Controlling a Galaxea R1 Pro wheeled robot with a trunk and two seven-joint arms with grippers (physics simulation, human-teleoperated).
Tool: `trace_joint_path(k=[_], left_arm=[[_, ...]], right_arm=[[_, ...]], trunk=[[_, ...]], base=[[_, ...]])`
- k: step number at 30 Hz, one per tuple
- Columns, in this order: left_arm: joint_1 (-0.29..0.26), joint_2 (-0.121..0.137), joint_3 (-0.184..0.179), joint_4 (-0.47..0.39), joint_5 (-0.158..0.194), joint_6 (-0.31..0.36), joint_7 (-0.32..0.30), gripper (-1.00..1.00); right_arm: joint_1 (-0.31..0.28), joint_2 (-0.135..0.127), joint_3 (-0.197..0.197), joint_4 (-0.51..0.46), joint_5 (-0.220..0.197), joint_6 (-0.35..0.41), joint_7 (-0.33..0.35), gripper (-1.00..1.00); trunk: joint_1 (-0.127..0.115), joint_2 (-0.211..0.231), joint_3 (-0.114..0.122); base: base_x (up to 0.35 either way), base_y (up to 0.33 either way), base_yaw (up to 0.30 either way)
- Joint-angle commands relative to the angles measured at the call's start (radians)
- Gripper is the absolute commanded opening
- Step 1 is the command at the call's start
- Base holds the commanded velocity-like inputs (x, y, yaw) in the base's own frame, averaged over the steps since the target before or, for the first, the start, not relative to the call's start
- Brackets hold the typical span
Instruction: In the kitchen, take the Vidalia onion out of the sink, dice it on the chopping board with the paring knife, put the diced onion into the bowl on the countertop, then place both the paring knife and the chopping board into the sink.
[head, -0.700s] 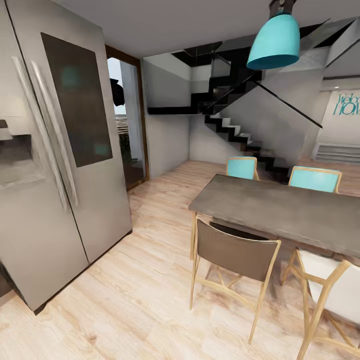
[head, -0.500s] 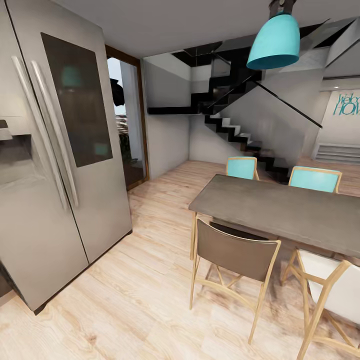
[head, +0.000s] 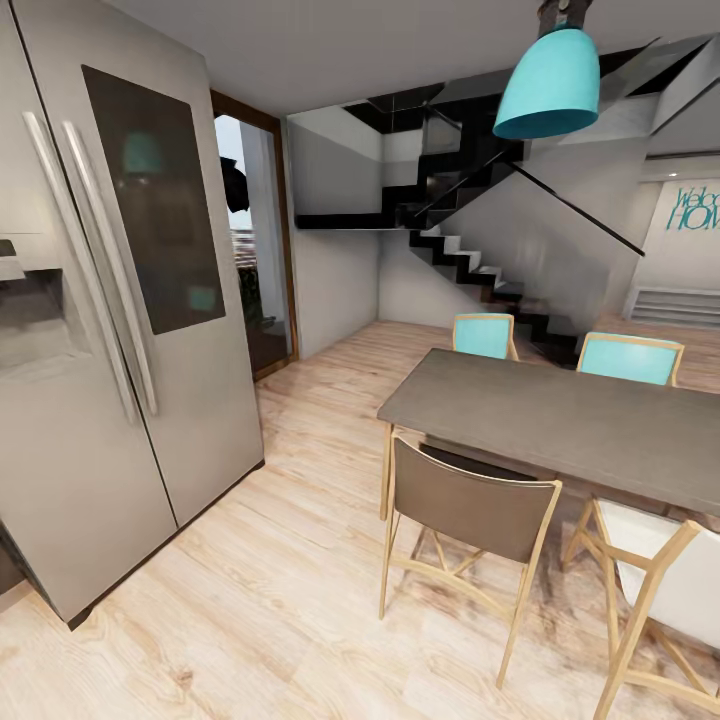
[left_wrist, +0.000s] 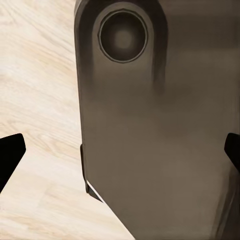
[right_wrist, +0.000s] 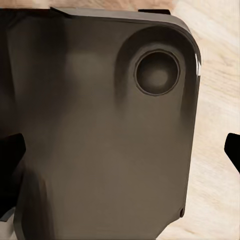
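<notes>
1. Head view: a steel fridge (head: 120, 330) fills the left of the frame; a grey dining table (head: 570, 420) with chairs (head: 470, 520) sits at lower right on a pale wood floor (head: 270, 600)
2. A teal pendant lamp (head: 548, 85) hangs at upper right, above a dark staircase (head: 480, 270)
3. Left gripper (left_wrist: 120, 155): dark fingertips at opposite frame edges, spread wide, holding nothing, over the robot's dark base (left_wrist: 155, 140)
4. Right gripper (right_wrist: 120, 155): likewise spread and empty
5. None of the onion-dicing items are in sight

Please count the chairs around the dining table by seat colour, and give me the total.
Turquoise chairs: 2
Brown chair: 1
White chair: 1
Total: 4 chairs around the grey dining table
</notes>
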Motion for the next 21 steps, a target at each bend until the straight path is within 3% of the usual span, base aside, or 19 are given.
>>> trace_joint_path(k=[1, 15, 16, 21], left_arm=[[0.0, 0.0, 0.0, 0.0, 0.0, 0.0, 0.0, 1.0], [0.0, 0.0, 0.0, 0.0, 0.0, 0.0, 0.0, 1.0], [0.0, 0.0, 0.0, 0.0, 0.0, 0.0, 0.0, 1.0], [0.0, 0.0, 0.0, 0.0, 0.0, 0.0, 0.0, 1.0]], right_arm=[[0.0, 0.0, 0.0, -0.002, 0.0, 0.0, 0.0, 1.0], [0.0, 0.0, -0.001, -0.007, 0.0, -0.045, 0.0, 1.0], [0.0, 0.0, -0.001, -0.007, 0.0, -0.139, 0.0, 1.0], [0.0, 0.0, -0.001, -0.007, 0.0, -0.243, 0.0, 1.0]], trunk=[[0.0, 0.0, -0.001], [0.0, 0.0, -0.001], [0.0, 0.0, -0.001], [0.0, 0.0, -0.001]], base=[[0.0, 0.0, 0.0], [0.0, 0.0, 0.0], [0.0, 0.0, 0.0], [0.0, 0.0, 0.0]])
